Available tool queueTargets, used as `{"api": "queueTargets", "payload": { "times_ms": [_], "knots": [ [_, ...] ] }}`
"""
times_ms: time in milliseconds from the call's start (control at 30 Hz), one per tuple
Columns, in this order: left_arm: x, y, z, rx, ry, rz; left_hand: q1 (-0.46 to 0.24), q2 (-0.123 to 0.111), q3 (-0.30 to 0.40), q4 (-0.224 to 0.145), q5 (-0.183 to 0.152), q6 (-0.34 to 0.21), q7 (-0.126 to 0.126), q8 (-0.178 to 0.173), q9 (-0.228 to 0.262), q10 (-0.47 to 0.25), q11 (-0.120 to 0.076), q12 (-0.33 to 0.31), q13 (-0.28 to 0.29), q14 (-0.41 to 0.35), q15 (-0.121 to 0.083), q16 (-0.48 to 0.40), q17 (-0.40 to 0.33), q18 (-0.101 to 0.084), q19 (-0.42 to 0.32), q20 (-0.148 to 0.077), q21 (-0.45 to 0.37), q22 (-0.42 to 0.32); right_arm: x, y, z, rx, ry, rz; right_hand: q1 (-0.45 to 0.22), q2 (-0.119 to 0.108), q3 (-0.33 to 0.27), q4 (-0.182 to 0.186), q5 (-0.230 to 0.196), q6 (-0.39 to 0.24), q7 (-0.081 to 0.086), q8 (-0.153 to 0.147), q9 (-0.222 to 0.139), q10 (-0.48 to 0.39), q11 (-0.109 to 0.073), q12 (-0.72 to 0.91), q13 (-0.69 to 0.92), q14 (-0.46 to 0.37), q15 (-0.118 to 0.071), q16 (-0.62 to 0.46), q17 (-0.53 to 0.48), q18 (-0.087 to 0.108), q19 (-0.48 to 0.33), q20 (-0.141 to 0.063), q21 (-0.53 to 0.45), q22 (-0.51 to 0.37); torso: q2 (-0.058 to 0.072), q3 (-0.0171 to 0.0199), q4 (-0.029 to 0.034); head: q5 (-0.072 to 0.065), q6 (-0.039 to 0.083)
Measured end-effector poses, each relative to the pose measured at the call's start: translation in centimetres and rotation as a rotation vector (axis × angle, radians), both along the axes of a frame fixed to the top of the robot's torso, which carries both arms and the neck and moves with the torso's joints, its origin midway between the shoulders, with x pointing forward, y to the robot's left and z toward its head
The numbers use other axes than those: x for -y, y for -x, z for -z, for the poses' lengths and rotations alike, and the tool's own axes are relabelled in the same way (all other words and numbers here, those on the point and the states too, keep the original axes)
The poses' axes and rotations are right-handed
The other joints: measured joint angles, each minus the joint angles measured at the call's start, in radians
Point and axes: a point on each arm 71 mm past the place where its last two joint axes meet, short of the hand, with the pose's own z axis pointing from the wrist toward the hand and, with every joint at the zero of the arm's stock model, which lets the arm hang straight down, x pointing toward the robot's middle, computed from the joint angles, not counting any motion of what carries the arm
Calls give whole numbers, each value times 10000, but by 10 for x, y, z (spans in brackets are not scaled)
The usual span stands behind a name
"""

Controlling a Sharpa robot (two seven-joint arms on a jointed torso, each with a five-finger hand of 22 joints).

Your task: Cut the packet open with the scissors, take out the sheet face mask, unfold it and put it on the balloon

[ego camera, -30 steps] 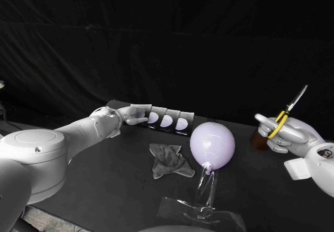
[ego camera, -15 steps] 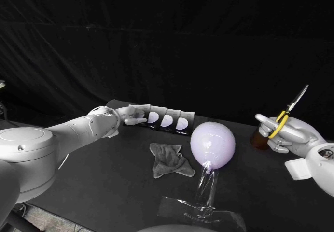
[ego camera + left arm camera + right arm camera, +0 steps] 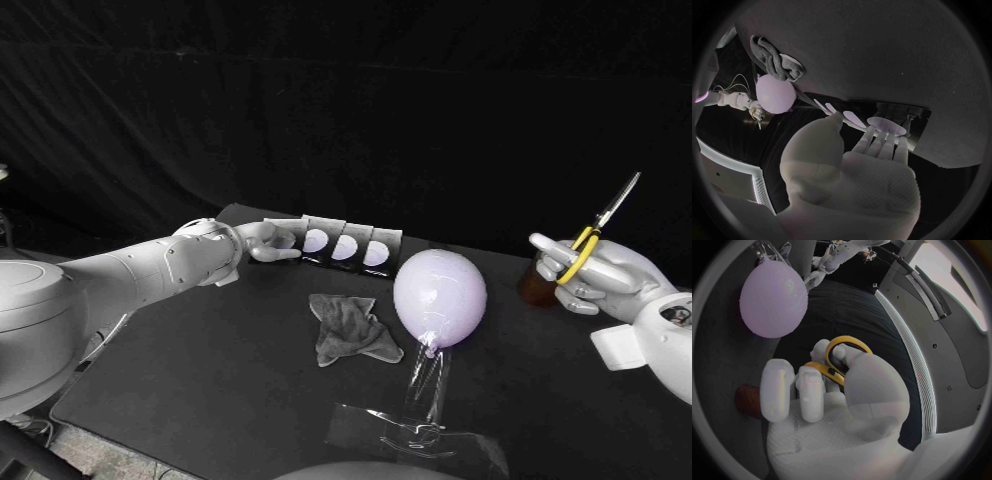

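Head view, nearest first: a clear plastic stand with a flat glossy base sits on the matte black table. Its thin transparent stem rises to a smooth, pale lilac, egg-shaped balloon. Just beside the balloon, toward the robot's left, a grey cloth lies crumpled in soft folds, between the robot and the packets. To the right and well apart from the balloon, the right hand is raised off the table with its fingers wrapped through the yellow handles of the scissors, the slim metal blades pointing up. A small brown object stands on the table partly behind that hand. Farther back, a row of flat dark packets, each printed with 1 pale oval, stands upright near the table's far edge. The left hand reaches the row's left end, fingers stretched onto the first packet. It is open and does not grip the packet. A black curtain hangs in folds behind everything.
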Motion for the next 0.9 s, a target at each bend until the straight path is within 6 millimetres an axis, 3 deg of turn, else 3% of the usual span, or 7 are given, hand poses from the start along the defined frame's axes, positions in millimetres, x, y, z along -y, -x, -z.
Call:
{"api": "queueTargets", "payload": {
  "times_ms": [33, 67, 167, 233, 267, 600, 900],
  "knots": [
    [0, 2, 0, -31, -10, 22, 88, -360, -220, 24, 17, 1, 1, 0, 0, 35, -36, 0, 0, 4, -4, 0, 0, 2, 1, -1, 0, 0, 0, 0, 0, 4, 6, 1, 0, 0, -1, -1, 0, 0, 0, 0, 0, 0, 0, 0, 1, 0, 0, 0, 0, 1, 0, 0, 0, 1, 0, -1, 0, 0, -12],
    [0, 3, -1, -53, -20, 34, 444, -1187, -1059, -10, 199, 43, 1, 26, 3, 58, -58, 0, 0, 38, -38, -1, -1, 2, 20, -20, 0, 0, 0, 0, 0, 6, 11, 3, 0, 0, -7, -7, 0, 0, 0, 0, 0, 0, 0, 0, 2, 0, 0, 0, 1, 0, 0, 0, 0, 1, 0, -1, 0, 1, -19],
    [1, 7, -2, -108, -67, 85, 1122, -1900, -2429, 34, 121, 72, 1, 50, 42, 69, -69, 0, 0, 72, -72, -6, -3, 3, 54, -54, 0, 0, 1, 0, 0, 17, 29, 6, 1, -1, -12, -12, 0, 0, 0, 0, 0, 0, 0, 0, 3, 0, 1, 0, 7, 0, 0, 0, 0, 3, 5, -7, 0, 12, -28],
    [2, 8, -2, -132, -114, 105, 1647, -2786, -3555, 69, 168, 72, 1, 50, 42, 66, -114, 0, 0, 75, -76, -28, -3, 3, 55, -55, 0, -1, 1, 0, 0, 22, 37, 5, 1, -1, -13, -12, 0, 0, 0, 0, 0, 0, 0, 0, 3, 1, 1, 0, 7, -1, 0, 0, 0, 3, 9, -7, 0, 21, -36],
    [2, 9, -2, -143, -152, 111, 1810, -2949, -3714, 74, 196, 72, 1, 50, 42, 59, -152, 0, 0, 94, -94, -27, -6, 4, 55, -55, 0, -1, 1, 0, 0, 26, 43, 3, 1, -1, -13, -12, 0, 0, 0, 0, 0, 0, 0, 0, 3, 1, 2, 0, 7, -1, 0, 0, 0, 4, 12, -7, 0, 24, -42],
    [4, 11, -3, -156, -494, 128, 3228, -3129, -3877, 119, 123, -75, -35, 59, -31, -76, -286, 1, 0, 69, -180, 11, -35, 7, 91, -91, 0, 0, 2, 0, 0, 52, 89, 11, 3, -3, -15, -12, 0, 1, 1, -2, 0, 0, 0, 0, -1, 14, 15, 0, 6, -7, -1, 0, 0, 6, 34, -12, -21, 33, -105],
    [6, 11, -3, -72, -767, 160, 4526, -2905, -3471, 44, 120, 29, -14, 62, 33, 153, -315, 70, 9, 440, -249, 32, -32, 10, 235, -232, 3, 0, 2, 0, 0, 67, 115, -8, 5, -4, -28, -24, 0, 1, 1, -32, 0, 0, 0, 0, -6, 16, 17, 0, -2, -54, -16, 16, -1, 1, 33, -8, -18, 73, -152]
  ]
}}
